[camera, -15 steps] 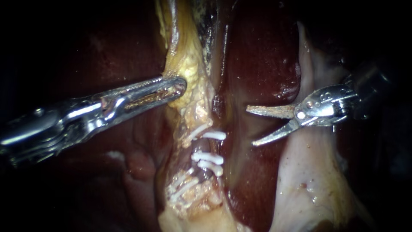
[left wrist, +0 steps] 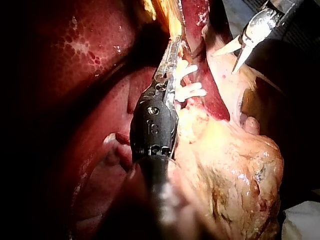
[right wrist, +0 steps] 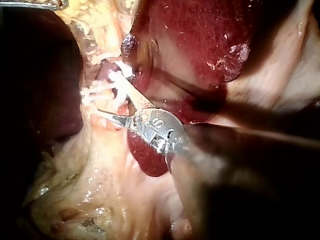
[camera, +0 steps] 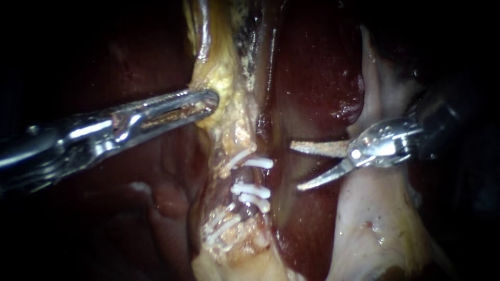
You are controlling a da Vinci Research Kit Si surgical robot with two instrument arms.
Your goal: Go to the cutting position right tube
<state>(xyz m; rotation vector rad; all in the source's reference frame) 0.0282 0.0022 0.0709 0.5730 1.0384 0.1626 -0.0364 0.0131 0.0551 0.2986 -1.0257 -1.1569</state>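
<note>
Our right instrument (camera: pixel 295 167) holds its two pointed blades apart, the gap facing the frame's centre. The tips sit just right of the clipped right tube (camera: pixel 252 177), not touching it. That tube runs vertically at centre frame, crossed by white, rod-like clips (camera: pixel 251 190). Our left instrument (camera: pixel 208 102), entering from the left edge, has its slotted metal jaws clamped on lumpy yellow fatty tissue (camera: pixel 225 78) at upper centre. Glossy dark red liver (camera: pixel 312 67) lies behind, and smooth pale tissue (camera: pixel 375 218) fills the lower right.
</note>
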